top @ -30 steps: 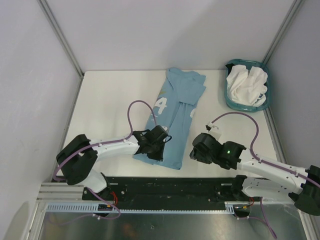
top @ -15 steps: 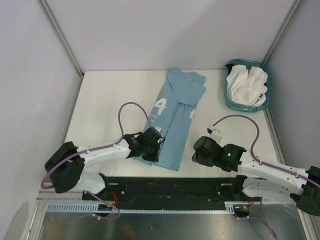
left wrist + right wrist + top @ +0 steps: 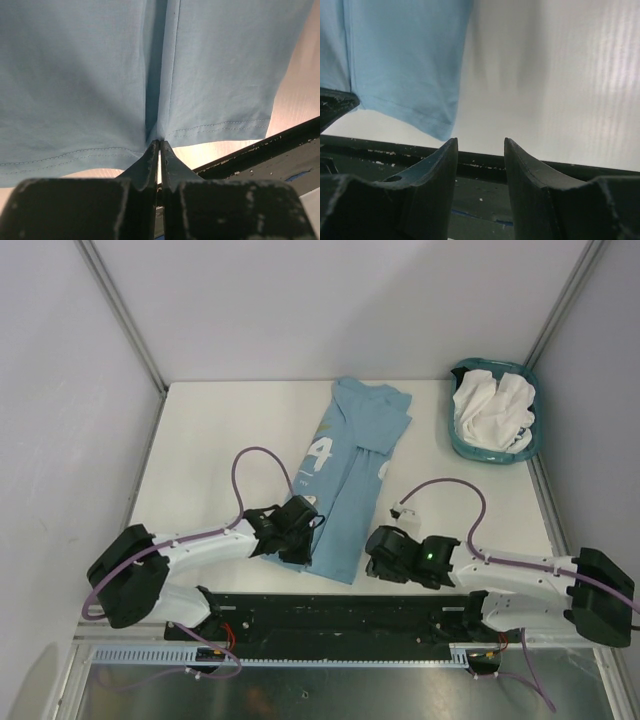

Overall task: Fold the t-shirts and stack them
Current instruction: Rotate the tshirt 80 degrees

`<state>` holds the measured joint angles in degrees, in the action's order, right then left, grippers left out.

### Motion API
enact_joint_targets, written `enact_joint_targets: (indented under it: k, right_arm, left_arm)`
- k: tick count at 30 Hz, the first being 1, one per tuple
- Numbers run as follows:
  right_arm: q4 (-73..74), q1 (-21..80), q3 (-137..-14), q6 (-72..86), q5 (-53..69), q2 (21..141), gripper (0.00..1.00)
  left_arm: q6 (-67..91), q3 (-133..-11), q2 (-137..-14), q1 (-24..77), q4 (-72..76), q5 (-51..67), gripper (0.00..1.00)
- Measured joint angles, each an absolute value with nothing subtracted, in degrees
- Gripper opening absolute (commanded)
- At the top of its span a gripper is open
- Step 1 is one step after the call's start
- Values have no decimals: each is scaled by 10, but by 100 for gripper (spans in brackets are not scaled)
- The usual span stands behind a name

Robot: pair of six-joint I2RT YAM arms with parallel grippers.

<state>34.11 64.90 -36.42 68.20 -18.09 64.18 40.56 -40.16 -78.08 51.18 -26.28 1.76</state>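
A light blue t-shirt point(image 3: 345, 465) with a white "4" lies folded lengthwise on the white table, its hem toward the arms. My left gripper point(image 3: 303, 540) is shut on that hem near its middle; in the left wrist view the cloth point(image 3: 75, 75) puckers at the closed tips of the gripper point(image 3: 159, 142). My right gripper point(image 3: 369, 562) sits low just right of the hem's right corner, open with nothing between its fingers. In the right wrist view this gripper point(image 3: 480, 142) has the shirt corner point(image 3: 405, 60) up to its left. White t-shirts point(image 3: 490, 408) are bunched in the basket.
The teal basket point(image 3: 462, 448) stands at the table's back right corner. A black base plate point(image 3: 350, 612) runs along the near edge under both wrists. Grey walls and metal posts enclose the table on three sides.
The left gripper slid to the hem's middle and closed on it. The right arm moved left, bringing its open gripper close to the hem's right corner.
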Motion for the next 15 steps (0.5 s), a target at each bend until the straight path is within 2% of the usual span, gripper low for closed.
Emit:
enact_joint_targets:
  k: [4, 6, 11, 15]
  right_arm:
    - [307, 675, -364, 697, -176, 669, 47]
    - [291, 684, -364, 707, -175, 686, 47]
    - [254, 698, -364, 731, -175, 719, 46]
    - [228, 709, -364, 750, -176, 742, 41]
  left_arm:
    - [405, -402, -778, 508, -267, 20, 25]
    - [406, -402, -774, 507, -274, 23, 29]
    - [406, -402, -745, 503, -286, 32, 31]
    - [407, -402, -696, 493, -299, 33, 31]
